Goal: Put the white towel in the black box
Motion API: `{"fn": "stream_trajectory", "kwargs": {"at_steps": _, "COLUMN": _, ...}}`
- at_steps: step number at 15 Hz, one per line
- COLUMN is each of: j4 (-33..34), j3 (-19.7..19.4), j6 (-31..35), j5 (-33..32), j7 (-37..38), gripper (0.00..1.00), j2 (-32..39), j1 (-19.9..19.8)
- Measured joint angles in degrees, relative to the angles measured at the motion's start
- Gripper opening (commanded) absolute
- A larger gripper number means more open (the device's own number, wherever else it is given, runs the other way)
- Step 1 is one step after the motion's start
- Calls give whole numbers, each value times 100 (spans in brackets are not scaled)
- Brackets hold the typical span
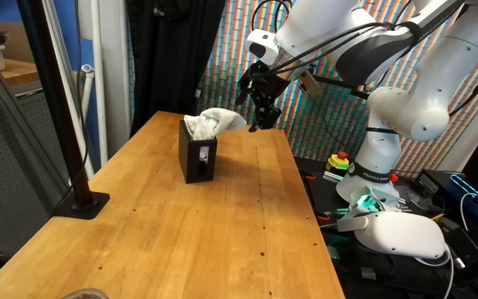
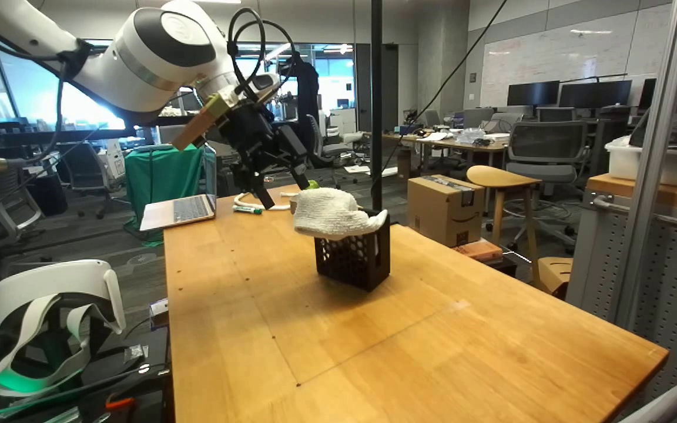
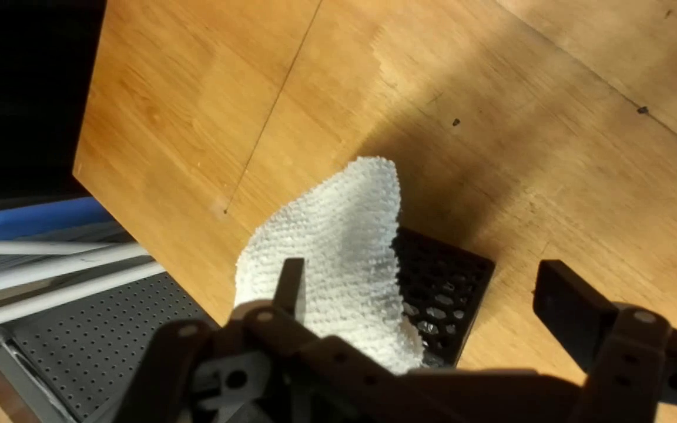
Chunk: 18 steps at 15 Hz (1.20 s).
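Gripper's point(image 3: 419, 268) spread wide, holding nothing, hanging in the air near the box and, far as I can tell, clear of the cloth. Makes sense, since the white towel point(image 1: 219, 120) doesn't need holding: it's bunched into the mouth of the black box point(image 2: 347, 261), walls propping it, one fat fold flopping over the rim on the robot's side. Something white shows through the slot in the end wall, probably more towel, so I'd guess it's wedged well enough. I wouldn't call the job done until that overhang's poked down. Box stands upright, but a sideways nudge could tip it imo.

Table's point(image 1: 222, 232) bare-looking wood with seams and little dark holes. Black post point(image 1: 54, 99) along one edge, laptop point(image 2: 183, 210) and green marker point(image 2: 247, 209) near the end. Around us it's typical lab clutter: white VR headset point(image 1: 407, 234), cardboard box point(image 2: 426, 211) by a stool point(image 2: 500, 176), striped wall point(image 1: 232, 70), whiteboard point(image 2: 573, 50).
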Motion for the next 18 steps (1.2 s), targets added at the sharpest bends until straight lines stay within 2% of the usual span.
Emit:
{"fn": "stream_trajectory", "kwargs": {"at_steps": 1, "j4": -16, "j3": -4, "j6": 7, "j5": -119, "j7": 0, "gripper": 100, "j2": 12, "j1": -39}}
{"fn": "stream_trajectory", "kwargs": {"at_steps": 3, "j4": -25, "j3": -25, "j6": 48, "j5": -357, "j7": 0, "gripper": 75, "j2": 54, "j1": -122}}
{"fn": "stream_trajectory", "kwargs": {"at_steps": 7, "j4": -25, "j3": -96, "j6": 190, "j5": -689, "j7": 0, "gripper": 42, "j2": 152, "j1": -228}}
{"fn": "stream_trajectory", "kwargs": {"at_steps": 11, "j4": -26, "j3": -181, "j6": 366, "j5": -742, "j7": 0, "gripper": 11, "j2": 234, "j1": -234}}
{"fn": "stream_trajectory", "kwargs": {"at_steps": 15, "j4": -26, "j3": -225, "j6": 582, "j5": -742, "j7": -1, "gripper": 1, "j2": 306, "j1": -234}}
{"fn": "stream_trajectory", "kwargs": {"at_steps": 16, "j4": -25, "j3": -226, "j6": 628, "j5": -743, "j7": -1, "gripper": 5, "j2": 311, "j1": -234}}
{"fn": "stream_trajectory", "kwargs": {"at_steps": 18, "j4": 3, "j3": -219, "j6": 692, "j5": -795, "j7": -2, "gripper": 6, "j2": 310, "j1": -234}}
